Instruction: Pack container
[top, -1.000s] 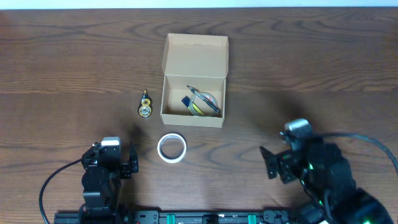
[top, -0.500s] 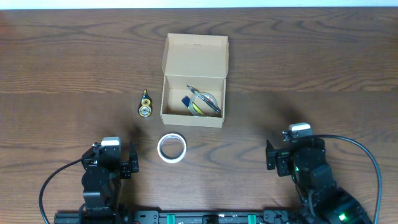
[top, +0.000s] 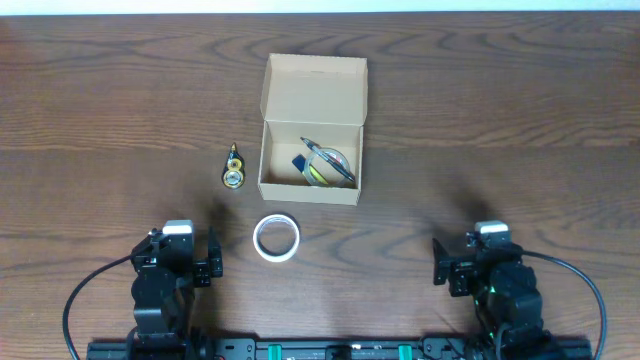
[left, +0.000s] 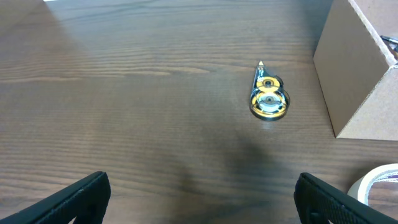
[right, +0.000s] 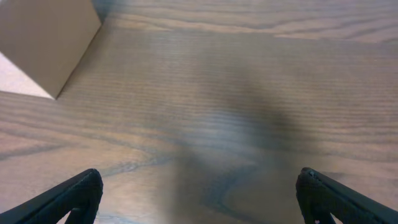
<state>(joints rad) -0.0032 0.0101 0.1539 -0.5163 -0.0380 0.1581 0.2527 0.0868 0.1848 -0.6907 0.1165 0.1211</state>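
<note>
left black two-finger gripper (top: 182, 255) sits low at the near edge of the dark brown wood-grain table (top: 500, 100), jaws spread wide and holding nothing; in its wrist view the two dark fingertips (left: 81, 193) show only at the bottom corners. right black two-finger gripper (top: 480, 265) rests at the near edge on the other side, also spread wide and empty.

small rectangular tan cardboard container (top: 308, 192) stands well ahead of both grippers, roughly between them and a little nearer the left one's line. from the left wrist it shows up ahead at the right (left: 357, 81), from the right wrist only as a corner ahead at the left (right: 43, 43).

its long axis runs left to right across the table, turned very slightly. the opening faces up, and the hinged flap lid (top: 315, 88) rises from the far edge, plain inner face showing. the cardboard is matte with clean straight edges. inside lie a few mixed items in yellow-green, blue and dark tones that are too small to tell apart.

a small yellow and black teardrop-shaped tape dispenser (top: 233, 168) lies just beside the container's left wall, tip pointing away. a white ring-shaped tape roll (top: 276, 238) lies flat near the front wall, apart from it.
</note>
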